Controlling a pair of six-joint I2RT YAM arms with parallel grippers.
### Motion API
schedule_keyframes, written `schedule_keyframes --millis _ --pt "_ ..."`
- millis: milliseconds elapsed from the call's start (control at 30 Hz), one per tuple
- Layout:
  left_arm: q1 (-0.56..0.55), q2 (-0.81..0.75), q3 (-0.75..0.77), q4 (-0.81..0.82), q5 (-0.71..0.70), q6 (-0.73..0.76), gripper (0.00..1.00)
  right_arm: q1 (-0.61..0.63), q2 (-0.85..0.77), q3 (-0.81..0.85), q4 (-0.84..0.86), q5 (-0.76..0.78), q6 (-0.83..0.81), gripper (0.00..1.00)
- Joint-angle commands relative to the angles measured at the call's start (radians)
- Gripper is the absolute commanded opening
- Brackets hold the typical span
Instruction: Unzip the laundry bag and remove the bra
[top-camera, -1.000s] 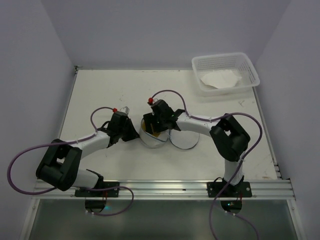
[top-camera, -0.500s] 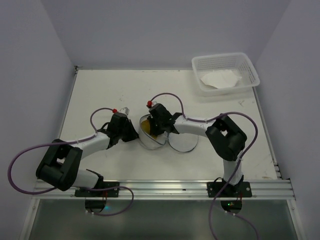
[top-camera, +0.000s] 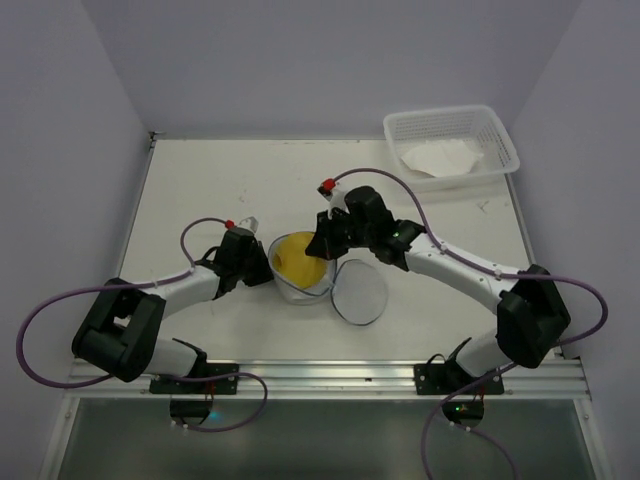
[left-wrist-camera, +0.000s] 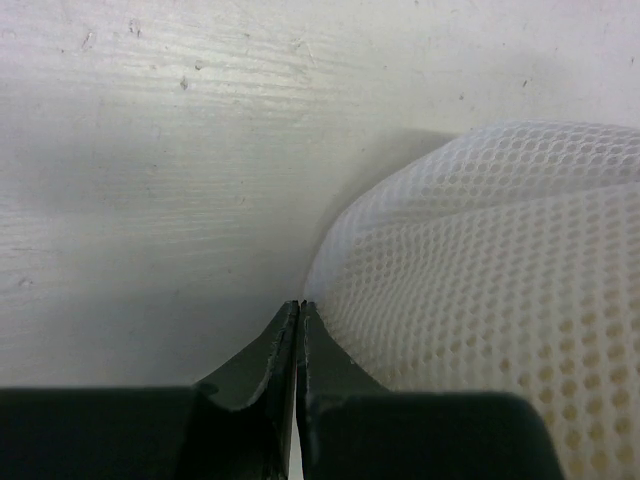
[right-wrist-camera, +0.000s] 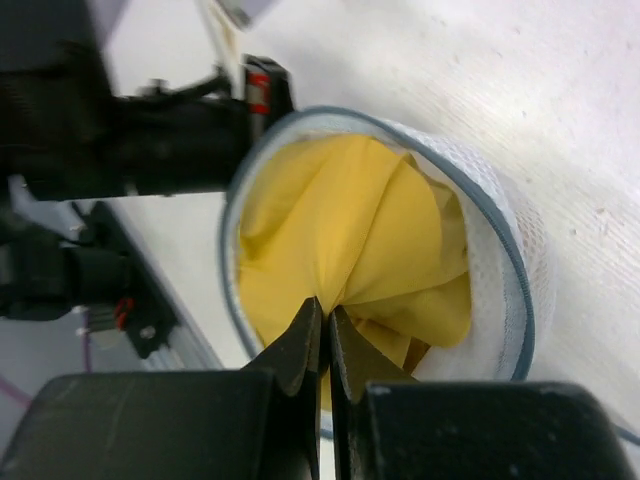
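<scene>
The laundry bag (top-camera: 302, 290), a round white mesh pouch with a blue-grey zipper rim, stands unzipped at the table's middle. Its lid flap (top-camera: 360, 292) lies open to the right. The yellow bra (top-camera: 290, 254) fills the bag's inside. My right gripper (top-camera: 318, 246) reaches in from the right and is shut on a fold of the bra (right-wrist-camera: 345, 225), jaws pinching the fabric at the tips (right-wrist-camera: 325, 312). My left gripper (top-camera: 264, 263) is at the bag's left side, shut on the edge of the mesh (left-wrist-camera: 480, 260), with the tips (left-wrist-camera: 300, 306) meeting at the wall's base.
A white plastic lattice basket (top-camera: 497, 136) with white cloth inside stands at the back right corner. The left arm (right-wrist-camera: 150, 140) lies close beside the bag rim (right-wrist-camera: 505, 262). Grey walls enclose the table on three sides.
The right gripper closed on the bra inside the bag. Its arm swung out to the right, uncovering the yellow fabric. The left gripper stayed at the bag's left side.
</scene>
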Motion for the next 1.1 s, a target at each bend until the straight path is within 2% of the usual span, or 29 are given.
schedule_keyframes --millis 0,167,400,500,600,667,733,800,933,1067 --pt "-0.004 -0.015 -0.012 0.009 -0.024 0.016 0.05 -0.036 -0.084 -0.013 0.046 -0.230 -0.037 0.00" --pt "-0.004 -0.013 -0.010 0.009 -0.026 0.018 0.04 -0.058 -0.193 -0.001 0.123 -0.373 0.022 0.00" --pt "-0.004 -0.001 -0.001 0.005 -0.024 0.015 0.04 -0.108 -0.272 0.188 0.128 -0.384 0.090 0.00" --pt "-0.004 -0.002 0.001 0.000 -0.024 0.007 0.04 -0.165 -0.285 0.299 0.045 -0.356 0.067 0.00" --pt "-0.004 0.001 0.002 0.000 -0.021 0.002 0.04 -0.286 -0.289 0.398 -0.056 -0.254 0.038 0.00" --pt "-0.004 0.002 0.002 0.000 -0.017 0.002 0.04 -0.341 -0.284 0.461 -0.118 -0.130 0.004 0.00" --pt "-0.004 0.002 0.001 0.000 -0.012 -0.002 0.04 -0.415 -0.254 0.504 -0.171 0.036 -0.028 0.00" --pt "-0.004 0.002 0.004 0.000 -0.006 -0.004 0.04 -0.511 -0.224 0.539 -0.175 0.099 -0.024 0.00" --pt "-0.004 -0.001 0.008 -0.004 -0.005 -0.005 0.04 -0.668 -0.096 0.614 -0.173 0.156 0.036 0.00" --pt "-0.004 0.002 0.013 -0.007 -0.003 -0.007 0.04 -0.769 0.123 0.728 -0.167 0.164 0.100 0.00"
